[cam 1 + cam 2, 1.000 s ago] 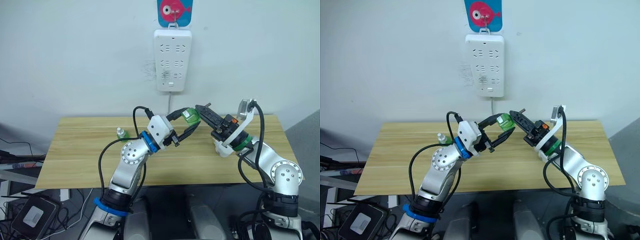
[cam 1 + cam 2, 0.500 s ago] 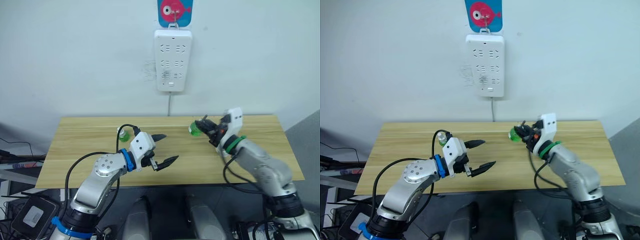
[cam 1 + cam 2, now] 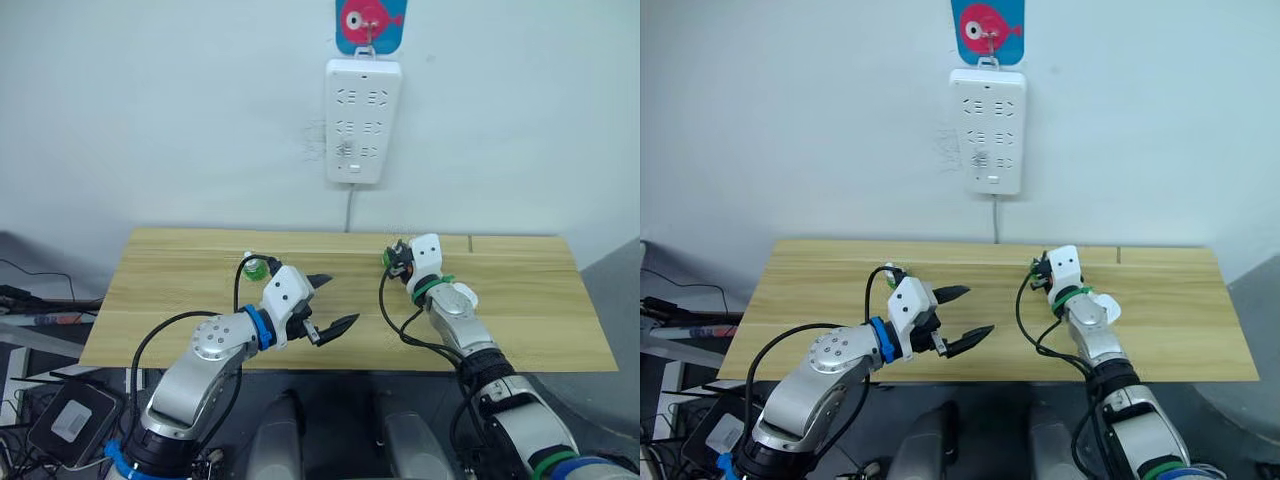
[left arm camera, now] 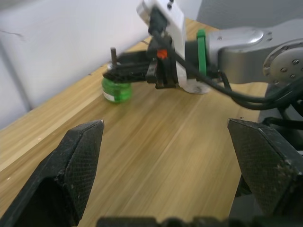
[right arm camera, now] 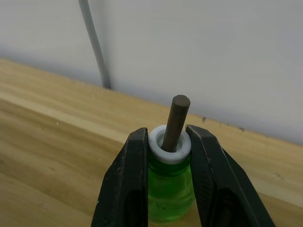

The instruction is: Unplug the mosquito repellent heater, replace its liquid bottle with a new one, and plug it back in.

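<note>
Your right gripper (image 5: 165,156) pinches the tiny translucent green wick bottle (image 5: 169,182) upright.
Your left gripper (image 3: 325,300) gapes wide above the wooden table (image 3: 520,320).

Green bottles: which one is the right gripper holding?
The capless bottle with the dark wick, clamped at the neck by the right gripper. The white-capped bottle stands apart on the table, behind the open left gripper.

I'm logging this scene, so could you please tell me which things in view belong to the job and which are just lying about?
Job:
- wick bottle, held by right gripper
- capped green bottle on table
- left gripper, open

Lying about:
- fish hanger
- power strip on wall
</note>
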`<state>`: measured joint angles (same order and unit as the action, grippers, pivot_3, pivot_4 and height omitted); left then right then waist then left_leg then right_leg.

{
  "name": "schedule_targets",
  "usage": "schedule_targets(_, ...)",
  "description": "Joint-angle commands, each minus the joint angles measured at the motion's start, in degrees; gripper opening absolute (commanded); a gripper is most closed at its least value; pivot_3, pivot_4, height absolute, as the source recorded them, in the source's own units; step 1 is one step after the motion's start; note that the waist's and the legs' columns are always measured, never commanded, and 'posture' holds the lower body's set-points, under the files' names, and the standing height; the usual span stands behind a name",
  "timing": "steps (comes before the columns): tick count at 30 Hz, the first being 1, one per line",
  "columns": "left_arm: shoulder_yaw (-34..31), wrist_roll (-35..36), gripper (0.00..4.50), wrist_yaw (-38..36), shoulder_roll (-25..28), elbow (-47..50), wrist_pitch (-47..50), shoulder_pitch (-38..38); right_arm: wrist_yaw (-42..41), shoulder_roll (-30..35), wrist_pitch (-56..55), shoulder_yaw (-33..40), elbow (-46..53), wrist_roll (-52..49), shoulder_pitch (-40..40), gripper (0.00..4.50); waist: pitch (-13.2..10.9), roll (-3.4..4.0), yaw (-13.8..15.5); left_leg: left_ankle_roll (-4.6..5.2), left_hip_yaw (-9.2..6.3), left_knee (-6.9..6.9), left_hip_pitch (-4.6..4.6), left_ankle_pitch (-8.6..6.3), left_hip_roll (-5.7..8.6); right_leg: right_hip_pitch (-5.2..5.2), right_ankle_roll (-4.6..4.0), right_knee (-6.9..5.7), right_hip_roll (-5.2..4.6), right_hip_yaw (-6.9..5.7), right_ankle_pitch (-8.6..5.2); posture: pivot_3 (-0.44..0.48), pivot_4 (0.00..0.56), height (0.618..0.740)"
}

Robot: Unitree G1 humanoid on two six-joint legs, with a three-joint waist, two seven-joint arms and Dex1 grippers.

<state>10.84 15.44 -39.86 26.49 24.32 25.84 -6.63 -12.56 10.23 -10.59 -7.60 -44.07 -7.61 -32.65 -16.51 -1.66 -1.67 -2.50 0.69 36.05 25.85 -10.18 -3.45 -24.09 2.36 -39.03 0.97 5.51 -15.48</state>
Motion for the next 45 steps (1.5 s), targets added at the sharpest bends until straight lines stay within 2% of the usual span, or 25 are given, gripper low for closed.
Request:
schedule_targets(1, -0.1, 0.9, 4.50, 0.5, -0.5, 2.6, -0.5, 0.8, -0.9, -0.2, -2.7, 2.1, -1.9, 1.2, -0.8, 1.17, 0.0, 0.00, 0.1, 0.00, -0.01, 0.00, 0.00, 0.00, 0.01, 0.00, 0.00, 0.00, -0.01, 0.00, 0.00, 0.077, 0.286, 0.740)
schedule_targets(7, -1.3, -0.4, 4.50, 0.8, -0.1, 0.2, -3.6, 1.4, -3.8, -0.4, -3.7, 3.0, 4.8, 1.8, 2.8, 3.28, 0.0, 0.01, 0.1, 0.00, -0.03, 0.01, -0.01, 0.00, 0.00, 0.00, 0.00, -0.02, 0.01, -0.01, 0.00, 0.051, 0.278, 0.740)
schedule_targets(8, -1.8, -0.9, 4.50, 0.9, 0.0, -0.8, -5.0, 1.5, -4.1, -0.1, -3.0, 3.2, 8.0, 1.5, 4.2, 3.44, 0.0, 0.01, 0.1, 0.00, -0.03, 0.01, -0.01, 0.00, 0.00, 0.00, 0.00, -0.02, 0.01, -0.01, 0.00, 0.048, 0.275, 0.740)
schedule_targets(9, -2.4, -1.2, 4.50, 1.2, 0.0, -2.1, -6.5, 1.6, -4.6, 0.3, -1.9, 3.1, 12.2, 1.3, 6.0, 3.93, 0.0, 0.01, 0.1, 0.00, -0.04, 0.00, 0.00, 0.00, -0.01, 0.00, 0.00, -0.02, 0.01, -0.02, 0.00, 0.045, 0.270, 0.740)
schedule_targets(11, -3.7, -1.0, 4.50, 1.4, -0.4, -4.2, -8.7, 2.0, -6.5, 1.5, 0.8, 2.7, 21.0, 0.6, 9.6, 4.48, 0.0, 0.02, 0.1, 0.00, -0.03, 0.00, 0.00, 0.00, 0.01, -0.01, 0.00, -0.03, 0.00, -0.01, 0.00, 0.045, 0.270, 0.740)
schedule_targets(14, -6.5, -2.1, 4.50, 3.3, -1.0, -7.1, -13.6, 4.4, -13.0, 5.0, 10.2, 0.7, 38.6, -3.2, 16.2, 4.48, 0.0, 0.02, 0.1, 0.00, -0.04, 0.00, 0.01, 0.00, -0.03, -0.01, 0.00, -0.02, -0.05, 0.00, 0.00, 0.038, 0.262, 0.740)
schedule_targets(17, -10.0, -0.8, 4.50, 3.7, -0.6, -10.0, -14.3, 7.8, -20.9, 12.0, 21.2, -2.3, 56.1, -7.6, 21.3, 4.48, 0.0, 0.02, 0.0, 0.00, -0.05, -0.01, 0.01, 0.00, -0.07, 0.00, 0.02, -0.01, -0.11, 0.01, -0.01, 0.032, 0.265, 0.740)
schedule_targets(22, -15.3, 0.5, 4.50, 3.5, -0.1, -12.1, -16.7, 13.7, -27.4, 20.1, 34.7, -3.6, 71.8, -14.8, 22.2, 4.48, 0.0, 0.02, -0.2, 0.01, -0.09, 0.02, -0.05, 0.01, -0.12, 0.02, 0.23, -0.03, -0.05, -0.03, -0.15, 0.035, 0.271, 0.740)
schedule_targets(25, -17.1, -0.2, 4.50, 3.7, 0.3, -13.2, -18.7, 15.5, -29.2, 22.4, 38.8, -3.7, 75.3, -16.7, 21.2, 4.48, 0.0, 0.01, 0.0, 0.02, -0.10, 0.03, -0.07, 0.02, -0.12, 0.03, 0.21, -0.03, -0.05, -0.05, -0.16, 0.040, 0.285, 0.740)
schedule_targets(28, -17.6, -1.9, 4.50, 5.5, -0.2, -18.8, -20.1, 12.9, -28.8, 22.6, 42.1, -4.9, 76.4, -16.2, 18.9, 4.48, -0.1, 0.01, 0.2, 0.04, -0.07, 0.03, -0.06, 0.03, -0.13, 0.02, 0.17, 0.00, -0.10, -0.01, -0.19, 0.045, 0.329, 0.740)
schedule_targets(30, -17.2, -3.0, 4.50, 5.6, -0.3, -22.6, -22.0, 11.1, -28.0, 22.5, 44.4, -5.5, 77.4, -16.1, 17.7, 4.48, -0.4, 0.02, 0.2, 0.07, -0.05, 0.03, -0.05, 0.05, -0.11, 0.01, 0.00, 0.01, -0.13, 0.03, -0.29, 0.041, 0.339, 0.740)
schedule_targets(40, -16.1, -7.8, 4.50, 8.0, -3.1, -51.3, -34.0, -5.9, -23.6, 22.3, 59.2, -5.2, 85.9, -20.3, 14.6, 4.48, -2.4, -0.06, 0.1, 0.07, -0.06, -0.06, 0.03, 0.04, -0.10, -0.07, 0.19, 0.05, -0.08, -0.03, -0.20, -0.027, 0.411, 0.740)
schedule_targets(45, -16.5, -8.8, 4.50, 10.8, -5.3, -60.6, -37.4, -12.8, -22.3, 22.1, 62.9, -5.0, 88.9, -22.4, 14.9, 4.48, -3.5, -0.07, -0.1, 0.07, -0.08, -0.07, 0.05, 0.04, -0.12, -0.07, 0.22, 0.05, -0.10, -0.04, -0.21, -0.035, 0.431, 0.740)
